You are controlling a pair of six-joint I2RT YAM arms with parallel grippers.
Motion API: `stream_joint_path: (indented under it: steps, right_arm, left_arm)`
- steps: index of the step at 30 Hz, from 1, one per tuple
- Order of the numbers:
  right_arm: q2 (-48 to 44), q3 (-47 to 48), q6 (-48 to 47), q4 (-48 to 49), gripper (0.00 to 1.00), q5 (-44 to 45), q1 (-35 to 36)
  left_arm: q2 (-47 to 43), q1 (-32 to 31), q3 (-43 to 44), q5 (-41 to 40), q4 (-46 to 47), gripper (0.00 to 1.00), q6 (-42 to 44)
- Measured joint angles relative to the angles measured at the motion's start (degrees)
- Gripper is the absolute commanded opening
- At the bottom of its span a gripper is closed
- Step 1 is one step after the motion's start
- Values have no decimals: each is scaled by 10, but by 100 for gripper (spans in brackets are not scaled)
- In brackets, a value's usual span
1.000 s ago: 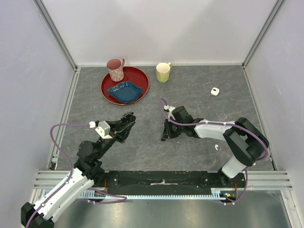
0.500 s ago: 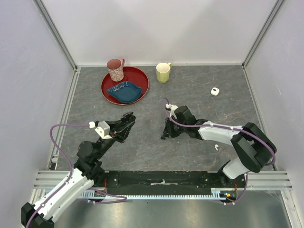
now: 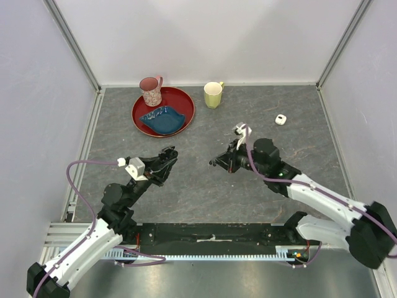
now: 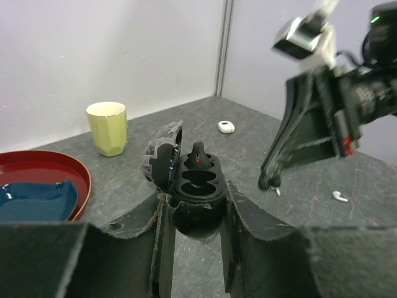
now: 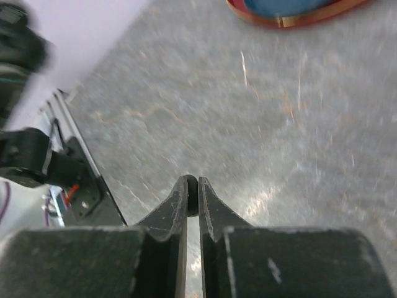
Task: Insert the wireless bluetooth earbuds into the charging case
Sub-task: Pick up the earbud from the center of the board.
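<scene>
**Left wrist view.** The left gripper (image 4: 196,216) is clamped on the case (image 4: 195,185), a black shell with its lid (image 4: 164,158) standing open at 10 o'clock. Two wells face up, ranged along the 12-to-6 line. Whether either is filled cannot be told. The right gripper (image 4: 268,182) hangs at 3 o'clock of the case, near but apart, with its tips lowest. A tiny black piece at those tips is judged to be the earbud (image 4: 275,191). A second earbud (image 4: 339,197) lies on the table (image 4: 124,180), farther out at 3 o'clock. A white pod (image 4: 226,127) sits well beyond the case at 1 o'clock.

**Top view.** The case lies at 9 o'clock of the right gripper, with bare table between them. The left gripper points to about 1 o'clock. The right arm is judged the carrier, and the left arm only presents the case.

**Right wrist view.** The picture is blurred. The fingers (image 5: 175,211) stand pressed nearly together, with a thin slit between them and the tips holding the black earbud. The earbud's long axis cannot be made out here.

**Judgement.** The coming move is a short travel toward 9 o'clock, then a descent into a well. The stem must line up with the well before release.
</scene>
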Motion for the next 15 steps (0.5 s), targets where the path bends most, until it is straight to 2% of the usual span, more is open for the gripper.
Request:
stream_joint_path:
  steps: [6, 15]
  right_arm:
    - [-92, 1, -19, 84, 0, -1, 18]
    - [-76, 37, -47, 165, 0, -31, 91]
  left_arm:
    - [28, 0, 0, 11, 25, 2, 0]
    - [101, 0, 3, 156, 92, 2, -7]
